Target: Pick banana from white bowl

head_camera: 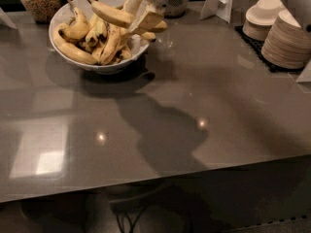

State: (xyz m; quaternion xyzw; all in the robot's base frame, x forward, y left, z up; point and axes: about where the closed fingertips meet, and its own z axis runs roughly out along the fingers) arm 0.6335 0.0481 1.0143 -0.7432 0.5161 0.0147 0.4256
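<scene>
The white bowl [108, 67] stands at the back left of the grey table and holds several bananas. My gripper [139, 14] hangs over the bowl's right side, reaching down from the top of the view. It is shut on the banana [111, 13], a long yellow one with a dark stem end pointing left. The banana lies roughly level, raised above the pile of the others. The shorter, brown-blotched bananas [77, 42] rest inside the bowl below it.
Glass jars [38, 0] stand behind the bowl. A white card stand [221, 1] is at the back. Stacked beige plates [287, 39] and small bowls [262, 14] sit on a dark mat at the right. The table's front edge runs across the bottom.
</scene>
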